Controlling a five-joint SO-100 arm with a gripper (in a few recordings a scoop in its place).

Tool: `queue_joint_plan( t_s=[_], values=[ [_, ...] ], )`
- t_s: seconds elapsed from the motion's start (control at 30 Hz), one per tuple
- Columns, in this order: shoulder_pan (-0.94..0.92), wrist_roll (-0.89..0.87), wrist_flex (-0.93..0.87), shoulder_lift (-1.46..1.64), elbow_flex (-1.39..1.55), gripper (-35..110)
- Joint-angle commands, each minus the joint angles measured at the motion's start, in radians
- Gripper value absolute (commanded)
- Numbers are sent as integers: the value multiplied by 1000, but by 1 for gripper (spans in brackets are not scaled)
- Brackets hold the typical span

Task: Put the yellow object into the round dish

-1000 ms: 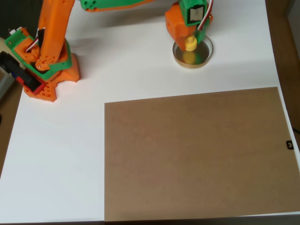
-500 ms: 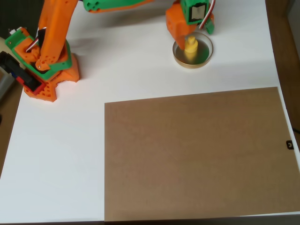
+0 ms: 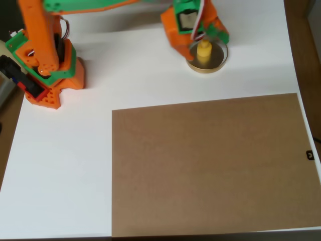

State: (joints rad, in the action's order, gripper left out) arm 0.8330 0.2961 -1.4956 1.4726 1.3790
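Yellow object, knobbed plastic, in round dish

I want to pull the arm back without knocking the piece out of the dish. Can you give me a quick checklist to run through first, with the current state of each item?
1. The yellow object sits inside the round dish: ok, it stands within the rim.
2. Piece upright: ok, knob points up in the overhead view.
3. Gripper opened: ok, the orange and green fingers look spread either side of the piece.
4. Fingers clear of the piece: cannot tell, they sit close at its upper edge.
5. Gripper clear of the dish rim: cannot tell, it overlaps the rim from above.
6. Retreat path over the white table: ok, nothing lies there.
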Motion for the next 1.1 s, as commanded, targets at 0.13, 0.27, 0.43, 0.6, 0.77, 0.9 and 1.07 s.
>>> queue_joint_plan(
  t_s=[0.13, 0.27, 0.43, 0.6, 0.77, 0.9, 1.07],
  values=[
    [-153, 2, 35, 348, 175, 27],
    [-261, -8, 64, 448, 252, 27],
    [-377, -32, 101, 537, 342, 27],
    [-491, -48, 126, 604, 397, 27],
    [-606, -57, 147, 667, 449, 27],
    [-692, -71, 170, 704, 486, 27],
    [-779, -109, 213, 723, 529, 27]
  ],
)
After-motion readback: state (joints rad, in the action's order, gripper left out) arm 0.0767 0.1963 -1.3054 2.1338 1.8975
